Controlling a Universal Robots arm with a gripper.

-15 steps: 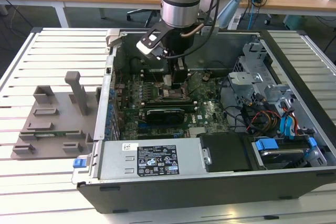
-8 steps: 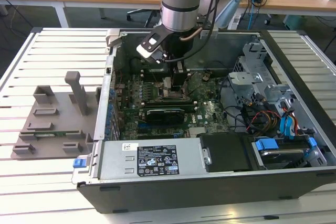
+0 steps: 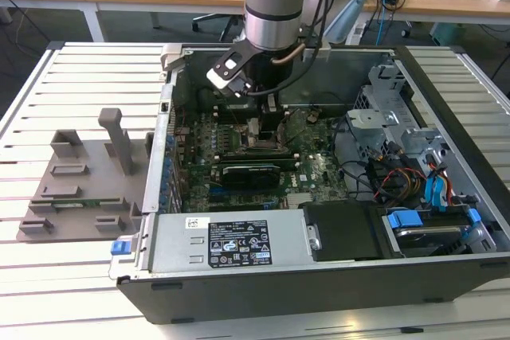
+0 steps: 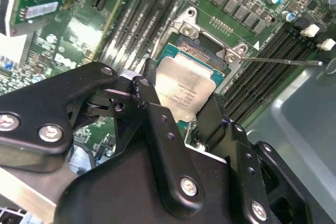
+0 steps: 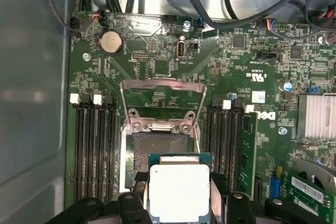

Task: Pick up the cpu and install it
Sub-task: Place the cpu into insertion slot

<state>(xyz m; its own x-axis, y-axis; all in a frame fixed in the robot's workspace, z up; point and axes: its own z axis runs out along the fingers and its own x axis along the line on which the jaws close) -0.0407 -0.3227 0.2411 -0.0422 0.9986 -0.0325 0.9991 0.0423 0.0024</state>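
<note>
In the first wrist view the gripper [image 5: 178,183] grasps the cpu [image 5: 179,190] between its two black fingers [image 5: 137,182]. The chip's pale metal top faces the camera and its green rim overlaps one edge of the open socket [image 5: 160,148]. Most of the socket's dark centre is bare. The load plate [image 5: 163,100] stands raised on the side of the socket away from the cpu. Memory slots [image 5: 92,150] run close along both flanks of the socket, leaving little side room.

The second wrist view looks past the finger linkages and shows a thin lever rod [image 4: 283,61] jutting out from the socket's corner. Whether the cpu [image 4: 186,87] touches the socket cannot be told.

In the exterior view the arm reaches down into the open computer case [image 3: 279,292]. A grey tray [image 3: 80,189] lies well apart from the socket, outside the case wall.
</note>
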